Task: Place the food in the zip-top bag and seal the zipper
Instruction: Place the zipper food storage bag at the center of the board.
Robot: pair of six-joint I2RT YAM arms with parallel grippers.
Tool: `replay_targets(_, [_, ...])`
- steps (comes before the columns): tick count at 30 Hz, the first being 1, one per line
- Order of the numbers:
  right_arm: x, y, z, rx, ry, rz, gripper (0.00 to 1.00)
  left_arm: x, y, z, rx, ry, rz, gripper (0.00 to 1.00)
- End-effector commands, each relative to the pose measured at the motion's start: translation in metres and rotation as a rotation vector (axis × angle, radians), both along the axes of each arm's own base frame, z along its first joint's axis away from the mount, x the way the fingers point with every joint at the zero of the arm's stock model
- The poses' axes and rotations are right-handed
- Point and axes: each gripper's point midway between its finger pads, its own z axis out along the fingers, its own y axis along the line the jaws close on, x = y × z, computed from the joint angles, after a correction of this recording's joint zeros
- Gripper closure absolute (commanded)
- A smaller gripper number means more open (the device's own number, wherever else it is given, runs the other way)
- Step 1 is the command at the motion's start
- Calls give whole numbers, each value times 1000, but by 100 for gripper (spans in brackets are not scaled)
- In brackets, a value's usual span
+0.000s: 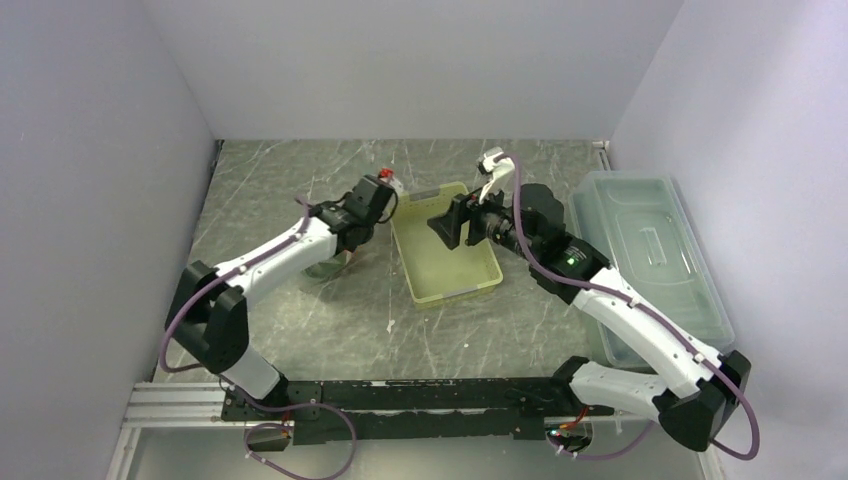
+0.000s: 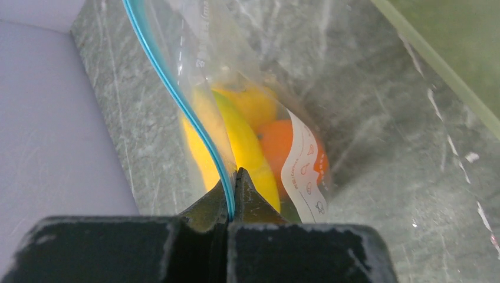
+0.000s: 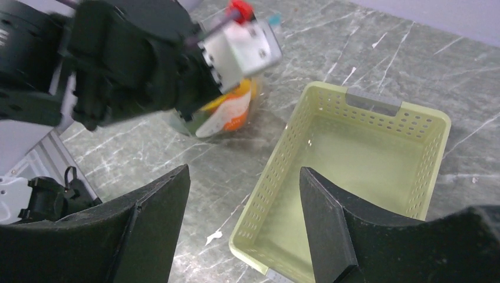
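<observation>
The zip-top bag (image 2: 330, 88) lies on the marble table left of the basket. Its food shows through the plastic: yellow bananas (image 2: 250, 147) and an orange-red round one (image 2: 276, 144). My left gripper (image 2: 234, 177) is shut on the zipper (image 2: 171, 82), the light-blue strip passing between its jaws. From above, the bag (image 1: 327, 267) sits under the left gripper (image 1: 347, 252). My right gripper (image 3: 244, 171) stands open with nothing between its fingers, over the basket. In the right wrist view the bag with its food (image 3: 233, 112) lies beneath the left arm's wrist (image 3: 135, 59).
A pale yellow-green perforated basket (image 1: 455, 293) stands at the table's middle, and its floor (image 3: 354, 159) is bare in the right wrist view. A large clear lidded box (image 1: 650, 250) lies along the right side. White walls close in the left, back and right.
</observation>
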Motion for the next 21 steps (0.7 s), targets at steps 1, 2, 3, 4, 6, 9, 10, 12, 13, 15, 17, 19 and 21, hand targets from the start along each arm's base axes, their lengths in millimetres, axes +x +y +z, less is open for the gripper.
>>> replay_targets(1, [-1,-8,19,58,-56,-28,28,-15,-12,-11,50,31,21,100])
replay_targets(2, [-2,-9,19,57,-55,-29,28,-19,-15,-15,49,40,22,100])
replay_targets(3, [-3,-10,18,55,-55,-28,28,-24,-18,-20,44,55,26,100])
replay_targets(4, [-4,-11,18,55,-56,-28,28,-28,-20,-24,39,68,28,100])
replay_targets(6, [-6,-13,16,50,-56,-31,27,-36,-22,-32,39,96,39,100])
replay_targets(9, [-8,-14,15,46,-52,-27,27,-49,-22,-44,7,133,76,100])
replay_targets(10, [-9,-15,15,47,-52,-26,27,-54,-23,-48,5,145,80,100])
replay_targets(12, [-10,-16,14,44,-52,-29,27,-64,-24,-56,-5,170,93,100])
replay_targets(13, [-10,-17,13,41,-49,-32,26,-68,-23,-60,-9,182,101,100])
replay_targets(15, [-9,-19,9,31,-42,-44,26,-75,-24,-64,-20,195,114,93])
replay_targets(17, [-10,-21,7,24,-36,-50,26,-81,-30,-66,-52,204,103,78])
replay_targets(19, [-10,-22,6,20,-32,-53,26,-84,-35,-64,-89,204,94,65])
replay_targets(21, [-11,-24,5,17,-30,-57,26,-88,-39,-64,-119,211,82,57])
